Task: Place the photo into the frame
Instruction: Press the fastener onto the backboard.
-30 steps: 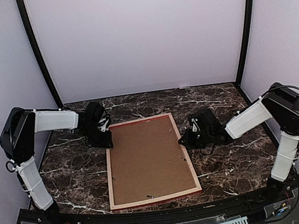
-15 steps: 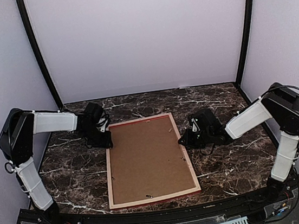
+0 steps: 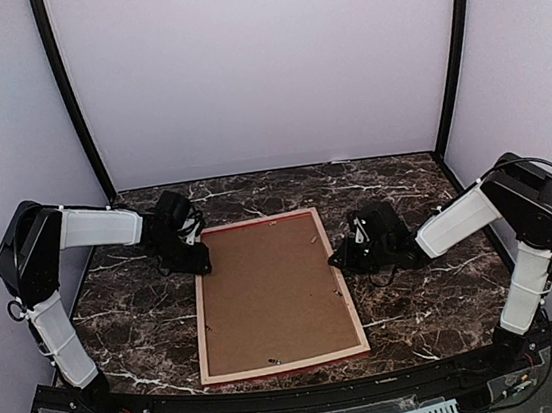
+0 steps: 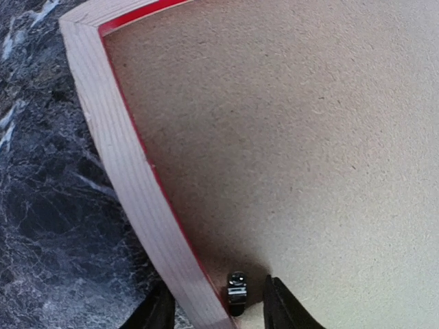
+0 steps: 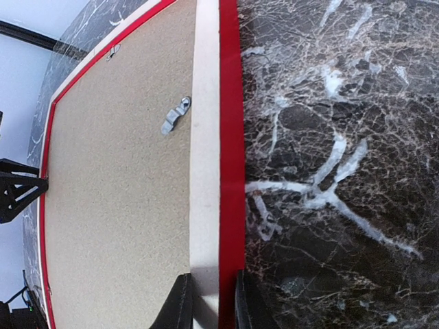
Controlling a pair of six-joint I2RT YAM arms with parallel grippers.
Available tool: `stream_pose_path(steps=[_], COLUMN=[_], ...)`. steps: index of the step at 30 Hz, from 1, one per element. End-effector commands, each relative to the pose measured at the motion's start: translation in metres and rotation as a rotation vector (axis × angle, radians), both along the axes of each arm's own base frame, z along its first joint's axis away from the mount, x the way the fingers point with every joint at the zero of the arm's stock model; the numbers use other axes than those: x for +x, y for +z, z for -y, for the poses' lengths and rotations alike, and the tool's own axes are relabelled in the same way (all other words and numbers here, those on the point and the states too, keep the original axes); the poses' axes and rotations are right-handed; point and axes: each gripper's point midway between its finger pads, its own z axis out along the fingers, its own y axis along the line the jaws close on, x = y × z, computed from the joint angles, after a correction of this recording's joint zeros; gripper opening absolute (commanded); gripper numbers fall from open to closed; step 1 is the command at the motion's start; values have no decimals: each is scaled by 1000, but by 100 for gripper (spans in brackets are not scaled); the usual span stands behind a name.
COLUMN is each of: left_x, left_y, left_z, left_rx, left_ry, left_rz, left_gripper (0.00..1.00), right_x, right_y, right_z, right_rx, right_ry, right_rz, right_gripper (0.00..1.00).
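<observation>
Hardly anything has shifted in the last second: from above, the left arm's forearm has swung a touch and its left pincer (image 3: 203,265) has opened wider at the far left corner of the frame (image 3: 203,321), while the right pincer (image 3: 335,260) sits where it was on the right rail. The frame lies face down in the middle of the table (image 3: 129,325), its pale back up and a brown backing board (image 3: 272,293) filling it; the photo shows in no view, so I cannot tell where it is. Through the left wrist camera, the fingers stand released, one outside the rail and one on the board, with a small metal clip (image 4: 236,291) between them. Through the right wrist camera, the fingers are clenched across the pale-and-red rail, a grey turn tab (image 5: 175,116) lying further along the board. The frame is probably light and stiff, yet its pane would be fragile and it likely slides easily on the polished stone, so its rails are the safest hold, steadied from both sides. The clips are tiny and call for a fingertip nudge. The photo, being thin paper, would likely bend and is best taken by an edge.
</observation>
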Motion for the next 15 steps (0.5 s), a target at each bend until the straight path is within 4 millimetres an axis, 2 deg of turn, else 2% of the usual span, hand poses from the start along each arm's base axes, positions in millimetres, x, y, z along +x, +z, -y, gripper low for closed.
stream_pose_path(steps=[1,6,15], left_x=[-13,-11,-11], left_y=[10,9,4], left_z=[3,-5,-17], left_rx=[-62,-69,-72], left_ry=[-18,16,68], left_rz=[-42,-50,-84], left_gripper=[52,55,41], right_x=[-51,-52,-54], right_y=[-68,-69,-71], right_z=[27,27,28], right_rx=[-128,-129,-131], right_ry=[18,18,16], right_rz=[-256,-257,-263], right_gripper=[5,5,5])
